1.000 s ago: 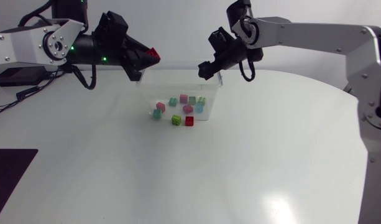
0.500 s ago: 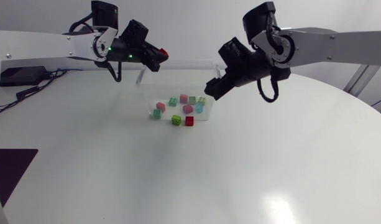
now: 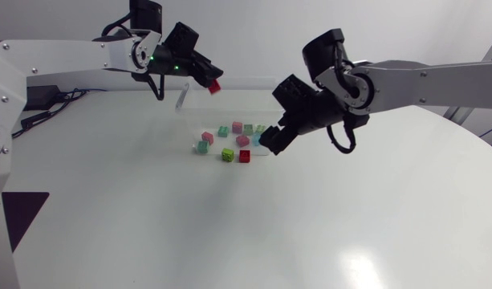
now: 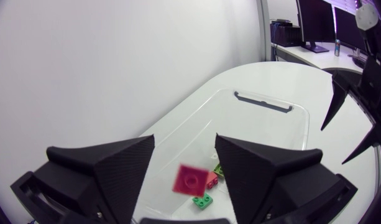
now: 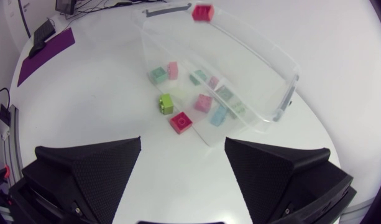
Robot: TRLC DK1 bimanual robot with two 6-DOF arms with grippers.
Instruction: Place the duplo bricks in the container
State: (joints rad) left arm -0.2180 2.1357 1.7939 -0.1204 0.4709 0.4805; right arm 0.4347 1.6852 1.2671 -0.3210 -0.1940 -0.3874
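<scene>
The clear container point(image 3: 229, 108) stands near the table's point(image 3: 229, 233) far edge, about midway between the left and right sides, with its long walls running along that edge. The left gripper point(image 3: 207, 78) hangs above the container's far left corner with its fingers spread apart. The red brick point(image 3: 215, 87) is in mid-air just off their tips. In the left wrist view this brick point(image 4: 191, 179) sits in the gap between the fingers and touches neither. In the right wrist view it shows over the far rim, beside a grey handle point(image 5: 160, 10).

The right gripper point(image 3: 271, 140) hovers at the container's near right corner, close to the rim, jaws wide open and holding nothing. The two grippers are well apart, with the container's length between them.

On the container's floor lie a pink brick point(image 5: 203, 102), a light blue brick point(image 5: 219, 115) and a few more near the right short wall. A lime green brick point(image 3: 228, 154) and a second red brick point(image 3: 244, 156) lie side by side at the near long wall, seemingly on the table just outside it. A teal brick point(image 3: 202, 147) and a pale pink brick point(image 3: 207, 137) sit by the left short wall; through the clear plastic I cannot tell which side of it they are on.

A wide stretch of white tabletop runs from the near long wall to the table's near edge and out to its right edge. A dark purple mat point(image 3: 21, 217) lies at the left edge, well apart from the container
</scene>
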